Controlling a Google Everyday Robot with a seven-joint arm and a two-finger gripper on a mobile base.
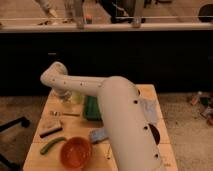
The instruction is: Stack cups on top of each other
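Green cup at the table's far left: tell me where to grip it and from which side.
Grip the green cup across its rim from above, I'd judge: it seems to stand upright, and the green tray crowds its right. The claw hangs just left of it, under the arm's bend.
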